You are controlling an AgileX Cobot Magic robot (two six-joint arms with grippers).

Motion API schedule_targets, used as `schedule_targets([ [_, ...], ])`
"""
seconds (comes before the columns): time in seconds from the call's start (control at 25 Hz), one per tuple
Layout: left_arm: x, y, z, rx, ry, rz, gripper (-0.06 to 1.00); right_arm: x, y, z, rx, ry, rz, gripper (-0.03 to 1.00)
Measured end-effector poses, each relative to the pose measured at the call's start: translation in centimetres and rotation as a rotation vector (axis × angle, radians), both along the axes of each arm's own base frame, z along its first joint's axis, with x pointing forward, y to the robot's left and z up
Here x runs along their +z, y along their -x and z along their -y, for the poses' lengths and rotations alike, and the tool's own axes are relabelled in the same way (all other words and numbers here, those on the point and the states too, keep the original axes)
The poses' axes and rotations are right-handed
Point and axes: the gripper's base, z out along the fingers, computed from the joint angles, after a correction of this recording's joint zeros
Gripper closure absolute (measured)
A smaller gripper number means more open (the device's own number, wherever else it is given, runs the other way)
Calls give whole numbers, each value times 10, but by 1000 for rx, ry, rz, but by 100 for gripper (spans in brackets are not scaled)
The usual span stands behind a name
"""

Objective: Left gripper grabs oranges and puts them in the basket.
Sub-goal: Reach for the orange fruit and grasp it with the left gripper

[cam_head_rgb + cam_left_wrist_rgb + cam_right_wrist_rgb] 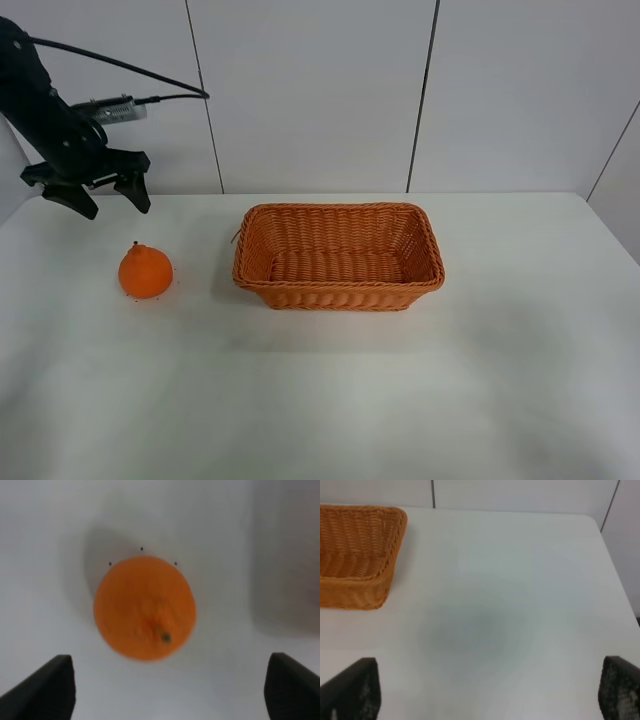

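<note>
Overhead, left end effector (115,208) spread wide above orange (145,271), bare tabletop (205,292) between it and basket rim (239,268).

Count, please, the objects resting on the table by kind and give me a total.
orange: 1
basket: 1
Total: 2
</note>
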Motion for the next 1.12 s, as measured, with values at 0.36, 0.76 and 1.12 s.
schedule_targets([
  [0.36,-66,-14,-1,2,4,-131,7,0,0,0,0,0,0,27],
  [0.76,-90,-18,-1,6,3,-153,9,0,0,0,0,0,0,27],
  [1.12,-107,-17,-1,2,-2,-197,32,0,0,0,0,0,0,27],
])
